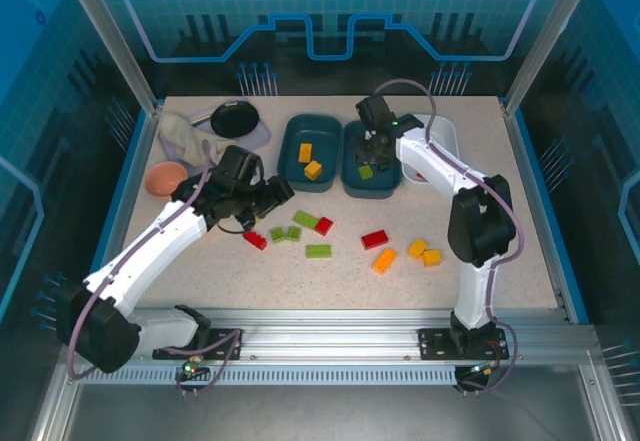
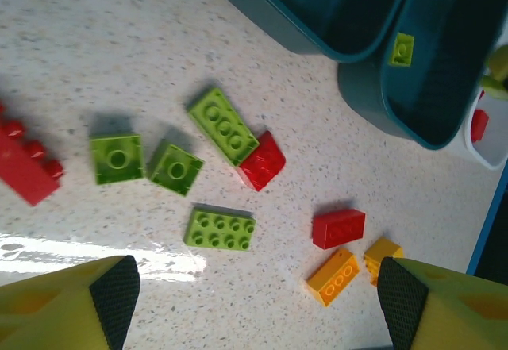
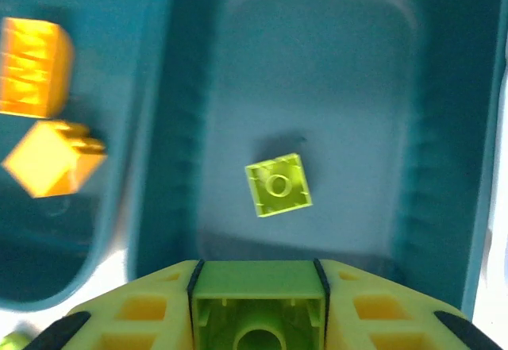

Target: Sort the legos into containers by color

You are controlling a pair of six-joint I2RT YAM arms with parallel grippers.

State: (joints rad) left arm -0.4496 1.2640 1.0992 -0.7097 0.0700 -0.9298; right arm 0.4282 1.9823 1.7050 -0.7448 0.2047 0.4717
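Releasing the small green studded plastic brick (image 3: pixel 258 290) cleanly is the step in hand, judging from the right gripper (image 1: pixel 376 147), which is clamped on that brick above the middle dark teal shallow tray (image 3: pixel 333 88). A good drop probably means holding the gripper over the bare floor of this tray, lowering a little so the brick does not bounce, and only then parting the fingers. The drop point should stay away from the wall shared with the neighbouring dark teal tray (image 1: pixel 322 131) at 9 o'clock, where the orange-yellow bricks (image 3: pixel 32 56) lie. In the right wrist view a second green square brick (image 3: pixel 278 185) rests tilted on the tray floor at 12 o'clock from the held one, apart from it. The white tray (image 1: pixel 445 136) sits at 3 o'clock of the middle tray. The left gripper (image 2: pixel 254 306) hangs spread wide and empty over the speckled desk (image 2: pixel 119 32), with a green eight-stud brick (image 2: pixel 220 229) lying at 4 o'clock of it, near but untouched, among loose green, red and orange bricks awaiting sorting.
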